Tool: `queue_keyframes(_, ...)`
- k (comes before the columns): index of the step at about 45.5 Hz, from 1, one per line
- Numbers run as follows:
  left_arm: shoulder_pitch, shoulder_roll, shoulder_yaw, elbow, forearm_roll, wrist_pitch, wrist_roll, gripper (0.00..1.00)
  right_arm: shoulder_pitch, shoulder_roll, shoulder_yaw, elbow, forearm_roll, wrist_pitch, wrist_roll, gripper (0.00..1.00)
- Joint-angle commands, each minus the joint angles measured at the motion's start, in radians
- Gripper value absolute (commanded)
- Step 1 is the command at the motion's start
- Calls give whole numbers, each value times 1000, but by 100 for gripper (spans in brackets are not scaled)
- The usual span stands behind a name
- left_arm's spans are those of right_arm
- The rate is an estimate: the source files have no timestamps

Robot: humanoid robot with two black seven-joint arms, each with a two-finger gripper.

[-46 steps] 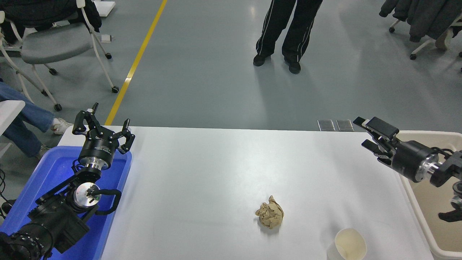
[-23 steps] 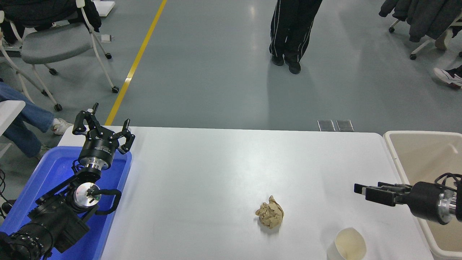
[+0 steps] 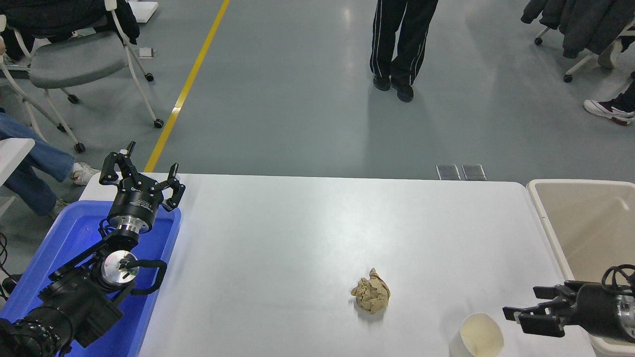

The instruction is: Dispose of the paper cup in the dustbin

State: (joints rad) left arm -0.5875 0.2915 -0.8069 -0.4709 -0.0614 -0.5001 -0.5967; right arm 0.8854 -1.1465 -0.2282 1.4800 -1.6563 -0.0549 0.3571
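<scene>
The paper cup (image 3: 478, 336) stands upright at the table's front edge on the right, white outside and cream inside, its base cut off by the picture's bottom. My right gripper (image 3: 527, 307) comes in low from the right, open and empty, its fingers pointing left just to the right of the cup's rim and not touching it. The beige dustbin (image 3: 585, 223) stands off the table's right end, partly behind my right arm. My left gripper (image 3: 141, 173) is open and parked over the blue tray at the left.
A crumpled tan paper ball (image 3: 371, 294) lies on the white table (image 3: 297, 238) to the left of the cup. A blue plastic tray (image 3: 74, 238) is at the left end. A person's legs (image 3: 399, 44) are beyond the far edge, with chairs at both sides.
My right gripper has come down from above the bin's far left corner to low beside the cup, moving toward the front edge. One of the person's legs has shifted right. The left arm is still.
</scene>
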Motion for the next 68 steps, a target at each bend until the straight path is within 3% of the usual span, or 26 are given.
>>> queue_keyframes(1, 0, 0, 0, 0, 0, 0, 0, 100, 12, 14, -48, 0, -8, 10, -46, 99)
queue_keyframes(8, 0, 0, 0, 0, 0, 0, 0, 100, 21, 53, -51, 0, -2, 85, -46, 99)
queue_keyframes(36, 0, 0, 0, 0, 0, 0, 0, 100, 79, 142, -103, -21, 41, 96, -7, 98)
queue_keyframes(45, 0, 0, 0, 0, 0, 0, 0, 100, 76, 166, -111, -58, 32, 90, 6, 76)
queue_keyframes(58, 0, 0, 0, 0, 0, 0, 0, 100, 69, 209, -118, -93, 29, 81, 17, 77)
queue_keyframes(60, 0, 0, 0, 0, 0, 0, 0, 100, 67, 214, -118, -98, 29, 79, 19, 70)
queue_keyframes(63, 0, 0, 0, 0, 0, 0, 0, 100, 66, 217, -125, -110, 23, 79, 37, 52)
queue_keyframes(64, 0, 0, 0, 0, 0, 0, 0, 100, 66, 217, -131, -115, 18, 81, 46, 41)
queue_keyframes(66, 0, 0, 0, 0, 0, 0, 0, 100, 69, 218, -146, -132, 9, 82, 51, 6)
queue_keyframes(68, 0, 0, 0, 0, 0, 0, 0, 100, 73, 218, -155, -144, 9, 82, 53, 0)
